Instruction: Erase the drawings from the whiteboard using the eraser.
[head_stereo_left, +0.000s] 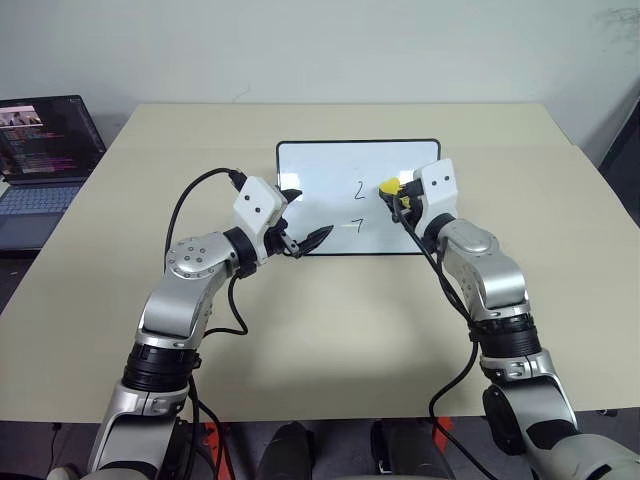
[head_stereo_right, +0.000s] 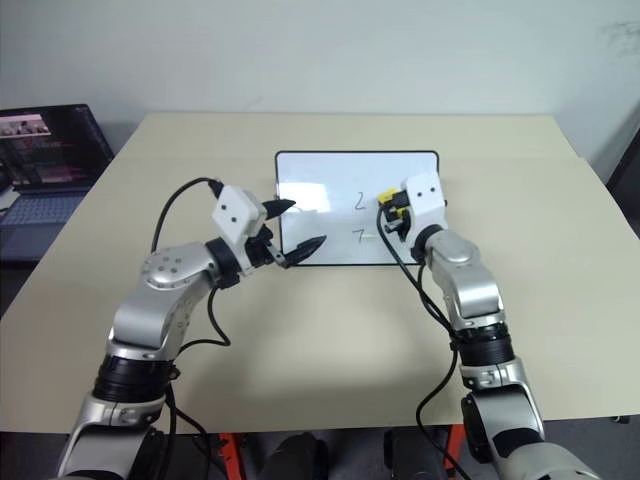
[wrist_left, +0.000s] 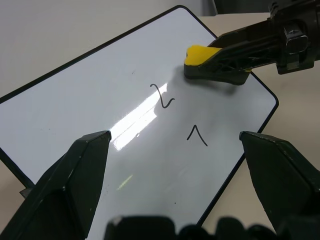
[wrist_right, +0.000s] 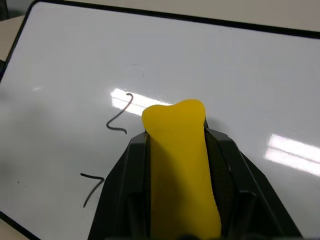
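The whiteboard (head_stereo_left: 330, 165) lay flat on the beige surface (head_stereo_left: 520, 200), with two of the drawings (head_stereo_left: 360, 190), a "2" above a "7", left near its middle. The right gripper (head_stereo_left: 395, 195) had its jaws clamped on the yellow eraser (head_stereo_left: 388, 186), which sat over the board's right part just beside the "2". The left gripper (head_stereo_left: 300, 228) hung over the board's near left corner with its jaws spread apart and nothing between them, while a laptop (head_stereo_left: 45, 150) stood open at the far left.
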